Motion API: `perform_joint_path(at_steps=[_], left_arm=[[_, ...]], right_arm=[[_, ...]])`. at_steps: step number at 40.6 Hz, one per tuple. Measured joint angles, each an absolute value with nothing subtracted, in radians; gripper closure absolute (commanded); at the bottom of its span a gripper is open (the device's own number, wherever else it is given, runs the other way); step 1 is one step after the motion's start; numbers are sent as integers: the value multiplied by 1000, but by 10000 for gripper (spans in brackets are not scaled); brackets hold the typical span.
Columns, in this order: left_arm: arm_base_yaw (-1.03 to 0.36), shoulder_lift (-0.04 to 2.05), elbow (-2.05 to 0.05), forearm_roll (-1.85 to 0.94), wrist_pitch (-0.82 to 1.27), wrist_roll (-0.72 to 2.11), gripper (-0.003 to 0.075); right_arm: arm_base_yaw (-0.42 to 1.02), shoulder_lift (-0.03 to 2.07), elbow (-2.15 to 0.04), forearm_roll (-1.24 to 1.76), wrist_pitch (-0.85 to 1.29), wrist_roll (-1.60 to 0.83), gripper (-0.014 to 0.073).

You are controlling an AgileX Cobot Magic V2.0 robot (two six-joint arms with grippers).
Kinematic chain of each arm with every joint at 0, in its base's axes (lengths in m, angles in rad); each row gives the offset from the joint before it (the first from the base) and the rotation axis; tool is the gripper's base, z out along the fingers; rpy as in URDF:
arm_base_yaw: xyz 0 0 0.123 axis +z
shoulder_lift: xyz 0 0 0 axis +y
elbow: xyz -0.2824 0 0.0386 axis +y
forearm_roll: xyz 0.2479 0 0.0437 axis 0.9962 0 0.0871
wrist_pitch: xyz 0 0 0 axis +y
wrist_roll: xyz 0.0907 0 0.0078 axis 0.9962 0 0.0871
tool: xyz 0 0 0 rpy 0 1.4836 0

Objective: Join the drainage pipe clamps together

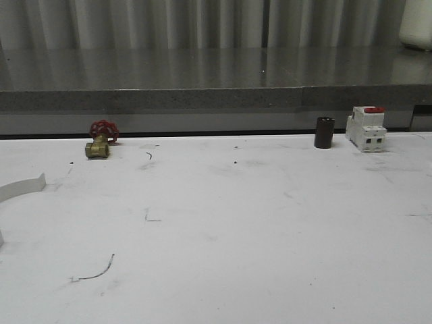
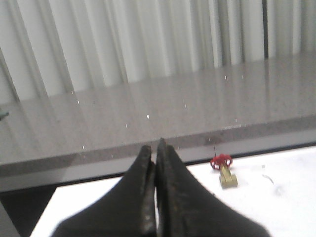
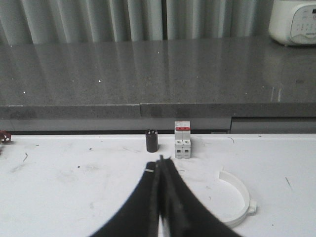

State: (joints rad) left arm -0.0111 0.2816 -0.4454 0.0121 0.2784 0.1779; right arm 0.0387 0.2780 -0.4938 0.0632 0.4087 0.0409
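Clamps apart: one white clamp [image 1: 23, 185] curves at the table's [image 1: 236, 236] left edge, the other clamp [image 3: 237, 197] lies well below and ahead of the right gripper [image 3: 161, 160], fingers pressed shut on nothing. Left gripper [image 2: 154, 148] likewise closed, empty, brass valve [image 2: 225, 173] beyond; breaker [image 1: 366, 128] and black cylinder [image 1: 324, 132] far back.

1. White tabletop [image 1: 236, 229]: white block-shaped plastic breaker with a red top [image 1: 366, 128] stands at its far right edge.
2. Dark cylindrical cap [image 1: 324, 132]: just left of the breaker.
3. Brass valve with a red handwheel [image 1: 100, 141]: far left of the breaker.
4. White semicircular plastic clamp band [image 1: 21, 185]: nearer than the valve, at the table's left edge.
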Motion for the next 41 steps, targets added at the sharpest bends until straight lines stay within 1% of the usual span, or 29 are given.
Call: perform_joint_path(at_steps=[2, 4, 6, 7, 8, 9, 10, 12, 14, 15, 17, 18, 19, 21, 24, 37, 41], left_arm=[[-11, 314, -448, 12, 283, 178, 741], [-11, 334, -449, 12, 287, 178, 738], [-11, 342, -449, 12, 291, 178, 729], [-11, 342, -449, 12, 291, 178, 717], [-11, 342, -449, 12, 293, 178, 689], [-11, 342, -450, 12, 292, 178, 661], [-11, 342, -452, 12, 292, 178, 614], [-11, 342, -452, 12, 292, 178, 507], [-11, 342, -452, 0, 292, 178, 356], [-11, 342, -452, 0, 292, 178, 280], [-11, 342, -452, -19, 293, 178, 160], [-11, 342, -452, -26, 294, 178, 117], [-11, 342, -452, -32, 294, 178, 70], [-11, 342, -452, -41, 295, 178, 18], [-11, 342, -452, -46, 297, 178, 33], [-11, 342, -446, -48, 298, 178, 139], [-11, 351, -446, -64, 299, 178, 156]], right_arm=[[39, 314, -503, 63, 411, 41, 706], [39, 342, -503, 63, 415, 39, 687], [39, 356, -503, 63, 422, 39, 641], [39, 360, -503, 63, 424, 39, 601], [39, 362, -503, 63, 427, 39, 566], [39, 364, -503, 63, 428, 39, 508], [39, 363, -503, 61, 430, 39, 459], [39, 363, -503, 50, 430, 39, 318], [39, 363, -505, 35, 432, 39, 196], [39, 363, -505, 29, 432, 39, 150], [39, 363, -505, 10, 434, 39, 46], [39, 363, -505, 0, 434, 39, 4], [39, 363, -505, 0, 434, 39, -20], [39, 363, -505, -8, 434, 39, -6], [39, 363, -505, -12, 434, 39, 4], [39, 363, -505, -15, 436, 39, 4], [39, 363, -505, -15, 436, 39, 4]])
